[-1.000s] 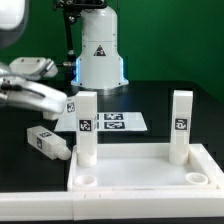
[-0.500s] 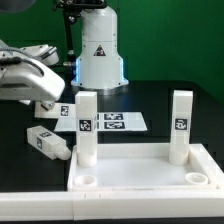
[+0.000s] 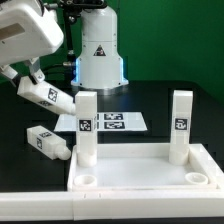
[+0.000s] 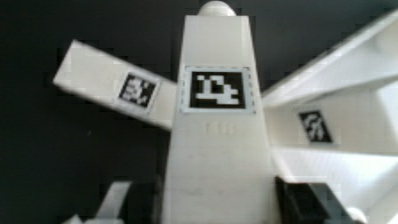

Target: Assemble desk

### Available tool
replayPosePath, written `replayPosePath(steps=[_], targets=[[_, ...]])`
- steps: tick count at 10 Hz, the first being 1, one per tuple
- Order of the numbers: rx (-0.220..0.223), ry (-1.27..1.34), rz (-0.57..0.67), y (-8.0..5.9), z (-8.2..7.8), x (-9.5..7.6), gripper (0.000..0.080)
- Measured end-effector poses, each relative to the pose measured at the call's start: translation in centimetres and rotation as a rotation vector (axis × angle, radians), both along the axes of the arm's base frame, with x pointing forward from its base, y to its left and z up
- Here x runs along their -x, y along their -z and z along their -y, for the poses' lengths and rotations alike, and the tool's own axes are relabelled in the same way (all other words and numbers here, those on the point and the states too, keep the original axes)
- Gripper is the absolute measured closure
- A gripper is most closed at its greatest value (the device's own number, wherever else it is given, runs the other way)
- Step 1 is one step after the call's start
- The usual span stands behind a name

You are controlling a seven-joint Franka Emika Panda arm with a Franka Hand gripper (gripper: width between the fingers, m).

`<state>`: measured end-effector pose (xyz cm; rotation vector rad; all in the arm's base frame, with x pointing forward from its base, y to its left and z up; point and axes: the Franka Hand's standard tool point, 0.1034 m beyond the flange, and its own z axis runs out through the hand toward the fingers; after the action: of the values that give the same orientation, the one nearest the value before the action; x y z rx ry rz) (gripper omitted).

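**Exterior view.** The gripper (image 3: 29,76), high on the exterior view's left, is clamped on one end of the held leg (image 3: 50,97). This leg hangs tilted above the table (image 3: 150,100), touching nothing else. The desk panel (image 3: 140,170) lies rim-up in the foreground. The first upright leg (image 3: 87,125) and the second upright leg (image 3: 180,122) stand in its two far corners. The nearer round corner holes (image 3: 85,180) are unfilled. A loose leg (image 3: 45,142) lies flat on the table, just beside the panel on the exterior view's left. The marker board (image 3: 115,122) lies beyond the panel.

**Wrist view.** The held leg (image 4: 217,110) runs away from the camera, tag facing it, and ends in a rounded tip. The gripper (image 4: 214,200) presses its dark pads (image 4: 311,195) against two opposite flat faces. Blurred tagged parts (image 4: 111,85) lie beyond; which parts they are cannot be told.

**Handling.** The leg is probably stiff, light and smooth. A grip on parallel flat faces suits it. Held near one end, it may pivot between the pads when pressed into a hole.
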<state>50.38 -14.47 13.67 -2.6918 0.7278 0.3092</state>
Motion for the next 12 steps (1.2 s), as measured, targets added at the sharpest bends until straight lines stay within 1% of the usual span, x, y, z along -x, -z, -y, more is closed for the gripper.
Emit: replayPosePath(steps=[1,2,3,4,5,6,7,8,9,10,11,12], targets=[[0.035,0.002,0.037,-0.4,0.0,-0.2,0.0514],[0.08,-0.054,0.083,-2.8,0.1,-2.4,0.0514],[0.135,-0.095,0.178,-5.7,0.0,-5.9,0.0514],[0.183,-0.108,0.243,-7.3,-1.2,-8.0,0.0514],[0.246,-0.099,0.343,-8.8,-3.2,-9.7,0.0514],[0.275,-0.093,0.407,-9.2,-4.8,-9.7,0.0514],[0.298,-0.089,0.444,-8.8,-4.3,-9.5,0.0514],[0.357,-0.068,0.519,-8.9,-3.7,-9.9,0.0514],[0.404,-0.06,0.58,-8.7,-3.8,-9.9,0.0514],[0.42,-0.063,0.601,-8.5,-4.1,-9.9,0.0514],[0.427,-0.119,0.591,-8.9,-6.3,-10.6,0.0514],[0.421,-0.226,0.603,-8.8,-9.5,-11.1,0.0514]])
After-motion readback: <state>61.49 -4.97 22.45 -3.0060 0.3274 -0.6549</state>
